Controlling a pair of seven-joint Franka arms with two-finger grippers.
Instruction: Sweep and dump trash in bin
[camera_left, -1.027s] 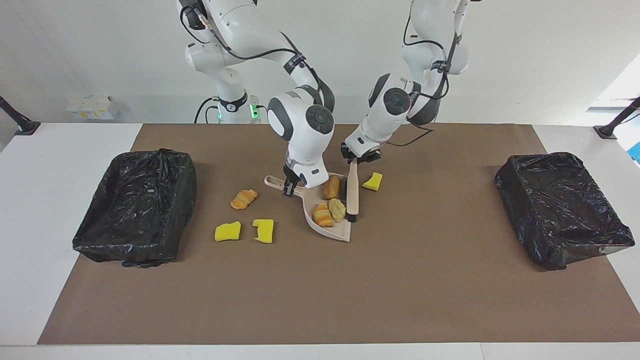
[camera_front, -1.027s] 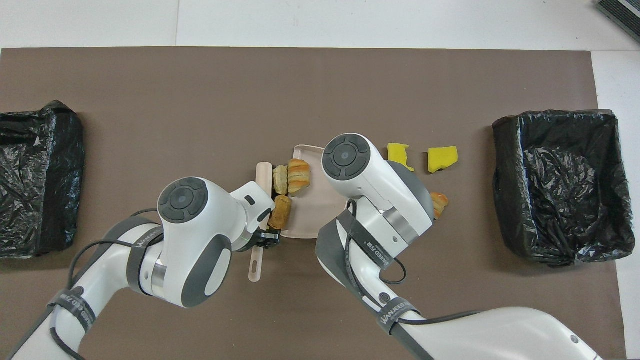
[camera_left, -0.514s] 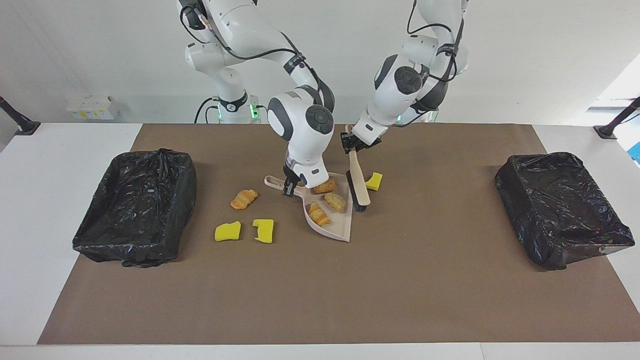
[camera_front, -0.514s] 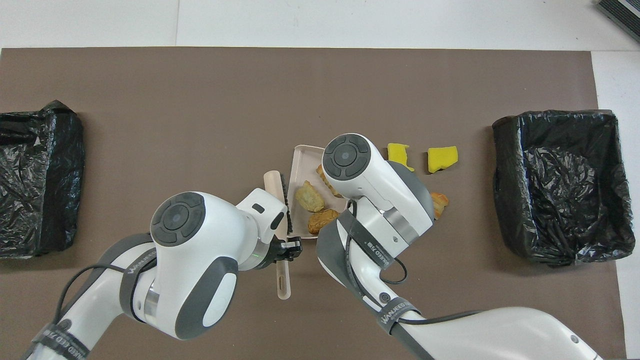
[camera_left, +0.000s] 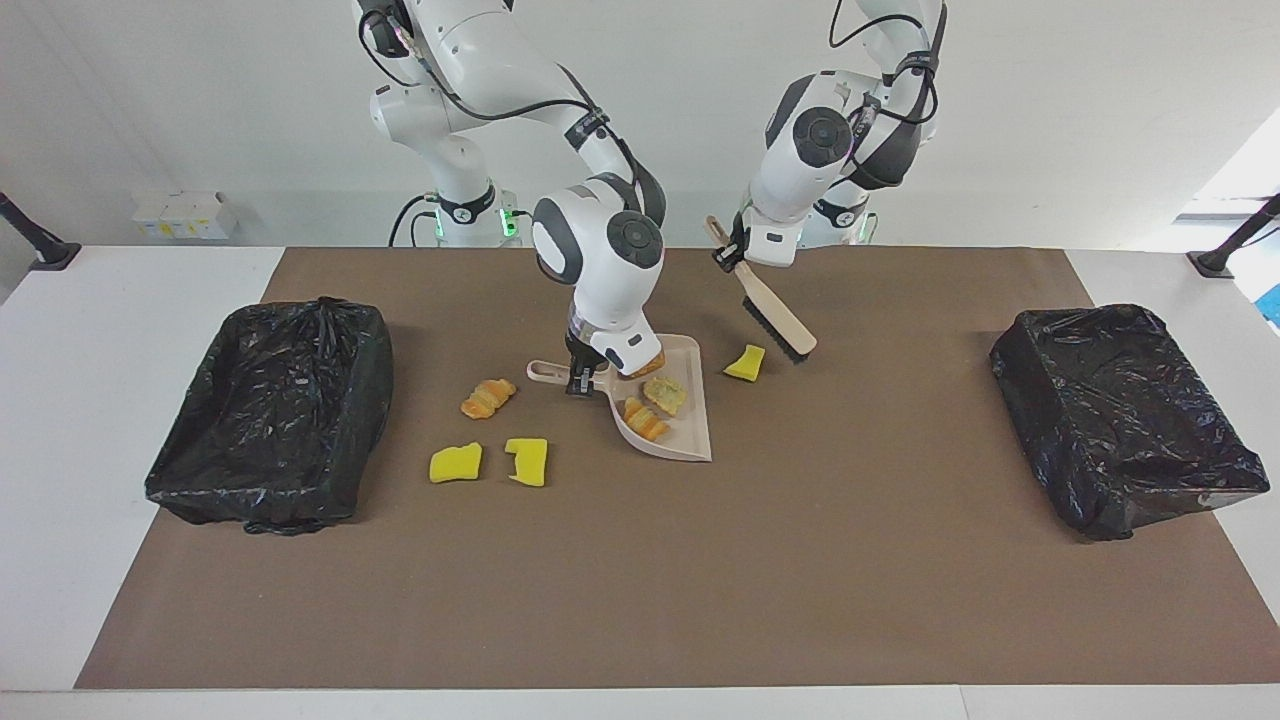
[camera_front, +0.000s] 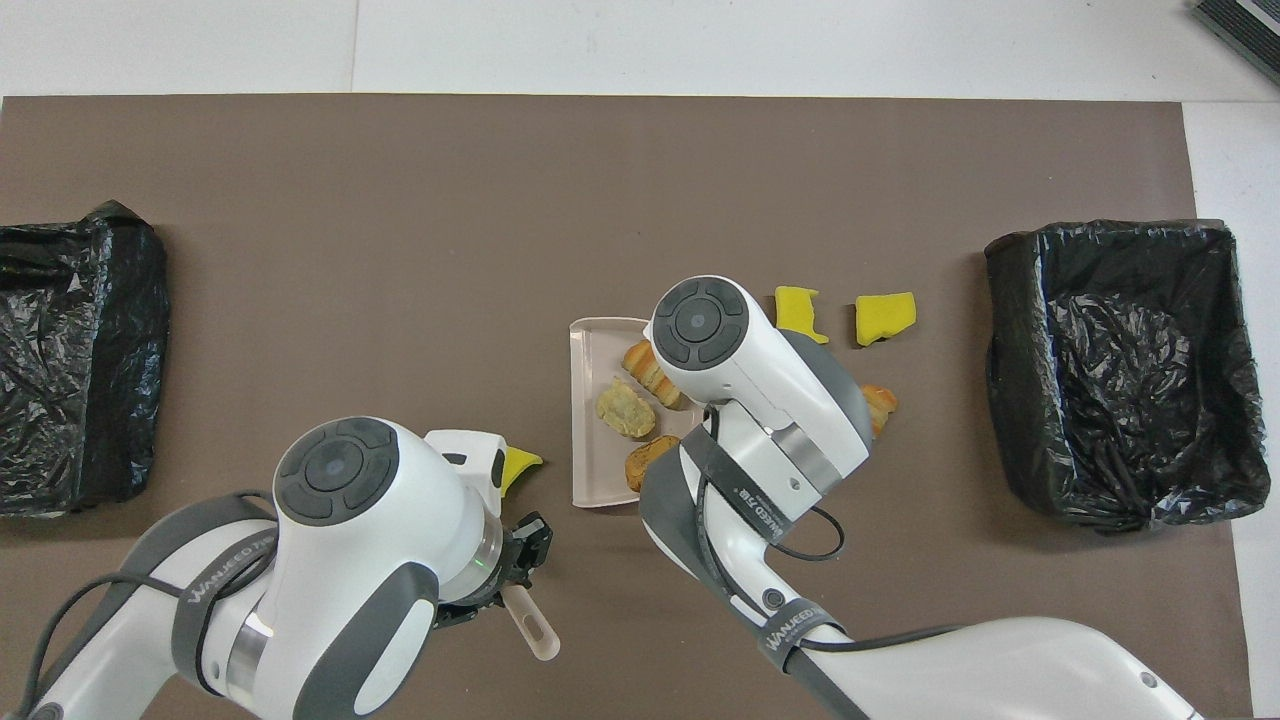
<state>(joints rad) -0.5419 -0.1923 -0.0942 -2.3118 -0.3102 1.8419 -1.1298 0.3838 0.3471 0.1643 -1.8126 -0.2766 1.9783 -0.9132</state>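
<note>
My right gripper (camera_left: 578, 378) is shut on the handle of the beige dustpan (camera_left: 692, 425), which holds two croissant-like pastries (camera_left: 645, 420) and a pale lump (camera_left: 667, 393); the overhead view shows the dustpan (camera_front: 590, 450) partly under the right arm. My left gripper (camera_left: 728, 255) is shut on the handle of the brush (camera_left: 780, 318), held tilted in the air over a yellow sponge chunk (camera_left: 745, 362). More trash lies on the mat toward the right arm's end: a croissant (camera_left: 488, 397) and two yellow chunks (camera_left: 456, 463) (camera_left: 527, 460).
A black-lined bin (camera_left: 275, 410) stands at the right arm's end of the brown mat, and another (camera_left: 1120, 415) at the left arm's end. In the overhead view the brush handle's tip (camera_front: 535, 630) sticks out below my left gripper (camera_front: 520, 560).
The left arm has lifted the brush out of the dustpan's mouth and swung it up toward the robots. The three pieces have slid deeper into the pan, which has turned slightly.
</note>
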